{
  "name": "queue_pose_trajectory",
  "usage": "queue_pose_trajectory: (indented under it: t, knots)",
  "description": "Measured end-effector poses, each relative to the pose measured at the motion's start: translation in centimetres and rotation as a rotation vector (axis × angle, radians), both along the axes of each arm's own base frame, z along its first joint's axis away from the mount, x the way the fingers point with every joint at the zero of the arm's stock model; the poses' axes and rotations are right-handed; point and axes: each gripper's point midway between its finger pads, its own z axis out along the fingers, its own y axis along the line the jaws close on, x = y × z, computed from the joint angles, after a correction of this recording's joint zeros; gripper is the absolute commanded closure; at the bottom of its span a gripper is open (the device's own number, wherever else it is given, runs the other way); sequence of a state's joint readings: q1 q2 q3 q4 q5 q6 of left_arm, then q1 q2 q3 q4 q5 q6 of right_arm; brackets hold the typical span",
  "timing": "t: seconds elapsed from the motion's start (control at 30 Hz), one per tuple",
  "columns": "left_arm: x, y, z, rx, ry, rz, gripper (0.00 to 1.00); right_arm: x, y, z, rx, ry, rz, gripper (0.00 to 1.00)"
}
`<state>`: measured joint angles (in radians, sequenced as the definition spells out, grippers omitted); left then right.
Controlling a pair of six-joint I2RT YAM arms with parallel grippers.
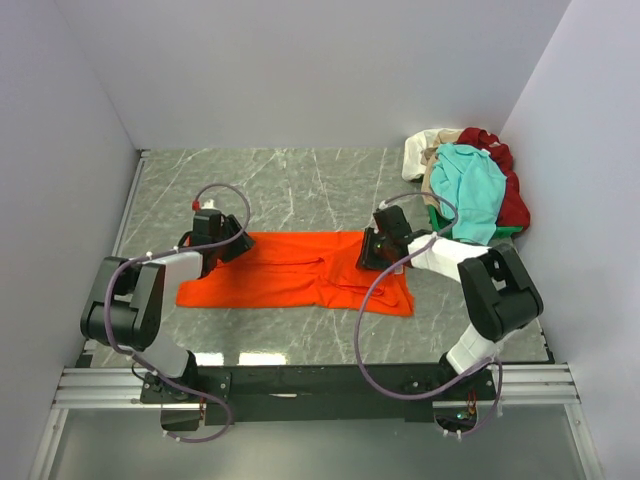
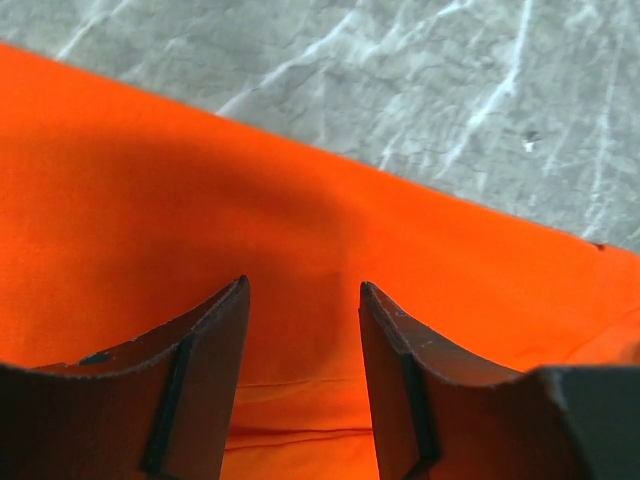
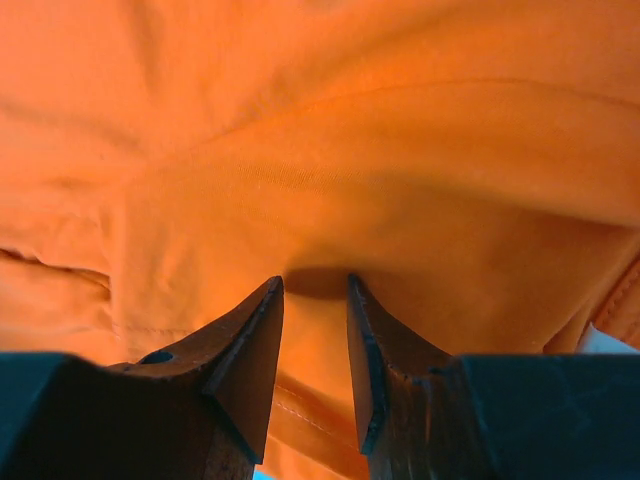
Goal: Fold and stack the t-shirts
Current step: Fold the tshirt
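- The orange t-shirt is spread flat as a long band across the desk.
- A teal t-shirt, a dark red t-shirt and a cream t-shirt are heaped at the far right corner.

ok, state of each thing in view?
orange t-shirt: laid out as a long strip, rumpled at right end
shirt pile: unfolded heap in far right corner, teal on top
left claw: open, over the orange t-shirt's far edge
right claw: open, tips at the orange t-shirt
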<state>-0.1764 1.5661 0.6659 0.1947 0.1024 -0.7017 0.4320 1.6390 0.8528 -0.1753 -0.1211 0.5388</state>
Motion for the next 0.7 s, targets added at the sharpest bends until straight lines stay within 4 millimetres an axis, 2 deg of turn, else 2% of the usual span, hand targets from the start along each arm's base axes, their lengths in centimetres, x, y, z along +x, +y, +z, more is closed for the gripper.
queue_pose_trajectory:
  t: [0.13, 0.37, 0.53, 0.7]
  knots:
    - [-0.3, 0.4, -0.6, 0.012, 0.008, 0.023, 0.46, 2.3, -0.2, 0.0, 0.013, 0.004, -0.028, 0.60]
    - [-1.4, 0.7, -0.7, 0.028, -0.010, 0.071, 0.46, 7.9, -0.4, 0.1, 0.038, -0.008, -0.070, 0.60]
    - [-2.7, -0.6, -0.7, 0.040, -0.026, 0.065, 0.46, 12.4, -0.5, 0.3, 0.036, -0.007, -0.083, 0.60]
    - [-5.2, -2.0, -0.6, 0.057, -0.013, 0.028, 0.46, 16.1, -0.5, 0.5, 0.028, -0.005, -0.082, 0.60]
